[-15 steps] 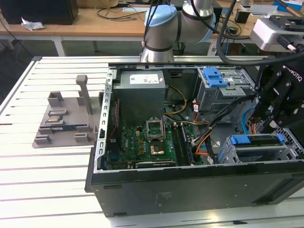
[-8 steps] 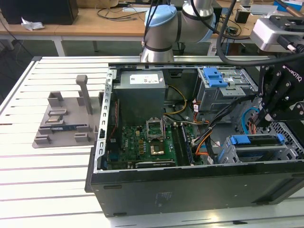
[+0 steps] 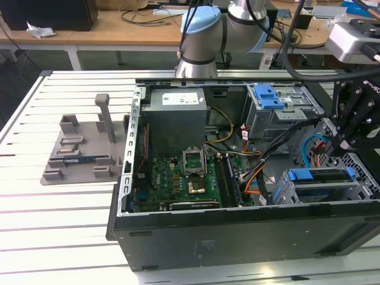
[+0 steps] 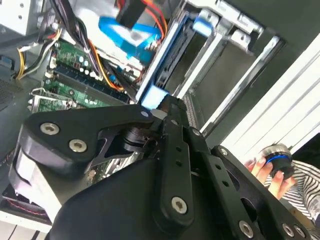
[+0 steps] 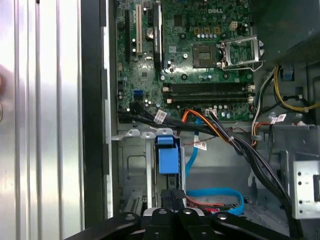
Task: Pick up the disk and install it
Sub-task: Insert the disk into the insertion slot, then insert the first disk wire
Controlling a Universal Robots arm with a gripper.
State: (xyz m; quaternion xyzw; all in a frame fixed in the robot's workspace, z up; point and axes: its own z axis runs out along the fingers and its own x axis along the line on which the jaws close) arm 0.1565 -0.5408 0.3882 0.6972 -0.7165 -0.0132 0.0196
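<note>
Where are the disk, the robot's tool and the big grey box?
the disk (image 3: 317, 176): exterior view, on its blue rail.
the tool (image 5: 173, 194): first wrist view, at its black tip.
the big grey box (image 3: 175, 127): exterior view, on its bare grey side.

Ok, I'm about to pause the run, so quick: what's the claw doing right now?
Claw: closed, nothing held between its tips, which sit right by the blue end of the disk.

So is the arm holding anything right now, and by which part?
Cannot tell. The gripper is right at the blue end of the disk, which sits in the drive cage, but the contact is hidden.
</note>
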